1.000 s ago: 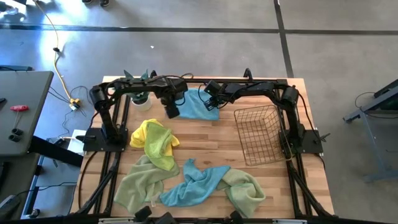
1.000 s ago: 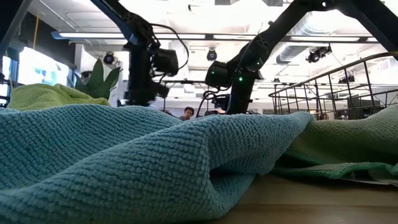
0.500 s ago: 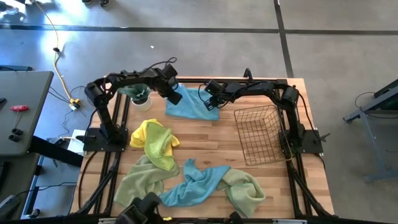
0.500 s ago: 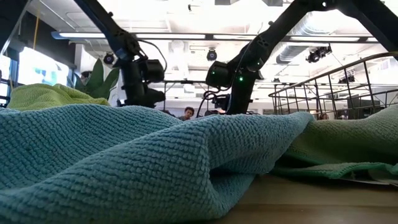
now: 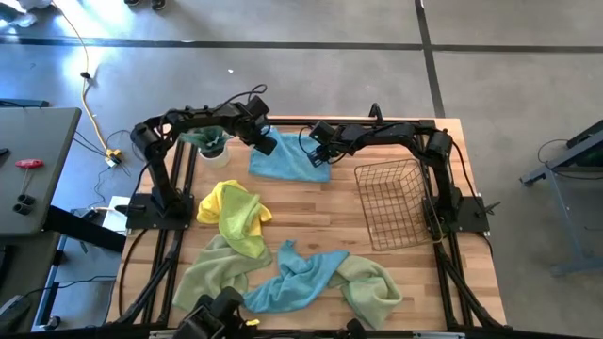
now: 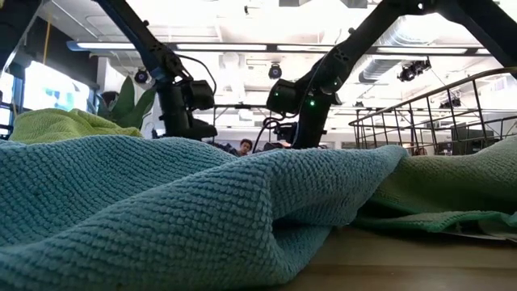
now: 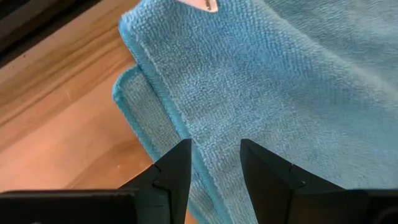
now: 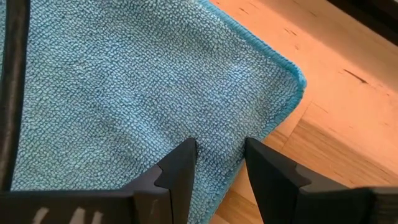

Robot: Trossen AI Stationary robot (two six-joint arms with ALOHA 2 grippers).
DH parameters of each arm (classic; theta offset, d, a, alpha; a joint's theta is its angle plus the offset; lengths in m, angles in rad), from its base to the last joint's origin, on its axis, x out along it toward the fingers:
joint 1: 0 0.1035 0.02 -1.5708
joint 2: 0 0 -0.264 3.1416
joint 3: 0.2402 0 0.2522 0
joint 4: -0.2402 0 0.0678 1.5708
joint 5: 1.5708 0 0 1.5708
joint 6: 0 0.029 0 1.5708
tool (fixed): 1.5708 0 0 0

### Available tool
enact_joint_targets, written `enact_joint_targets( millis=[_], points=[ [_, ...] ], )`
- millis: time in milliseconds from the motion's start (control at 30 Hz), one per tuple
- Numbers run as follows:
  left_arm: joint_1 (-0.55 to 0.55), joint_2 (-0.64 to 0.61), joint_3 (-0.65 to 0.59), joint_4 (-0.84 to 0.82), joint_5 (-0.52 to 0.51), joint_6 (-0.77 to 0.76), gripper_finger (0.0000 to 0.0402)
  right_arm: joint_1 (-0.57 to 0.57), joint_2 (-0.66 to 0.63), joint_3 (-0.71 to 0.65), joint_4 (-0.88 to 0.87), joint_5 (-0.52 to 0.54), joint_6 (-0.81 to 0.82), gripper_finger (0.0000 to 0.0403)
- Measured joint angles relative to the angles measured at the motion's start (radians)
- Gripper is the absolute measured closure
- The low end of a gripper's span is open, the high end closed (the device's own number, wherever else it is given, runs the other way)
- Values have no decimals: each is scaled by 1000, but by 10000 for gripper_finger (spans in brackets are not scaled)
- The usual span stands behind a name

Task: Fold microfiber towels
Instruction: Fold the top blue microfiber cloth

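Observation:
A light blue towel [image 5: 290,160] lies folded flat at the far middle of the table; the left wrist view shows two layers, the lower one's corner [image 7: 127,87] sticking out past the upper hem. My left gripper [image 5: 264,143] points down over the towel's far-left corner, open, with flat cloth [image 7: 214,124] showing in the gap. My right gripper [image 5: 323,151] stands open over the towel's right edge, beside a rounded corner [image 8: 292,74]. Nearer lie a yellow towel [image 5: 231,209], a green towel [image 5: 212,278], another light blue towel [image 5: 292,278] and a second green towel [image 5: 372,287], all crumpled. My left gripper comes down from above on the upper layer just inside its hemmed edge [image 7: 168,112]; I cannot tell whether the fingertips touch the cloth, which lies flat on the table. My right gripper slants down onto the towel near its right-hand corner [image 8: 249,124]; touching or just above, I cannot tell.
A copper wire basket [image 5: 396,202] stands at the table's right side, close to the right arm. A potted plant [image 5: 212,143] sits at the far left, just beside the left arm. Bare wood [image 5: 311,212] lies between the folded towel and the crumpled ones.
My left gripper has gone from the folded towel's near-left corner toward the table's far edge and a little left, sinking slightly and rolling at the wrist, and is now still moving over the far-left corner. Its finger gap looks unchanged.

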Motion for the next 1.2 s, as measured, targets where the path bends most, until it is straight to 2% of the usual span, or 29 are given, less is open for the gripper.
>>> enact_joint_targets(
  millis=[233, 367, 700, 933, 1200],
  points=[
    [0, 15, 0, -5, -60, -24, 275, 0, 0, 0, -1, 1, 0, 265],
    [0, 15, 0, -5, -33, -24, 275, 0, 0, 0, 0, 1, 0, 265],
    [-5, 25, 0, -37, -40, -95, 275, 0, 0, 0, 0, 2, 0, 265],
    [-26, 25, 0, -36, 19, -127, 275, 0, 0, 0, 5, 2, 0, 265],
    [-53, 25, 0, -36, 16, -154, 279, 0, 0, 0, 9, 3, -9, 265]
  ],
)
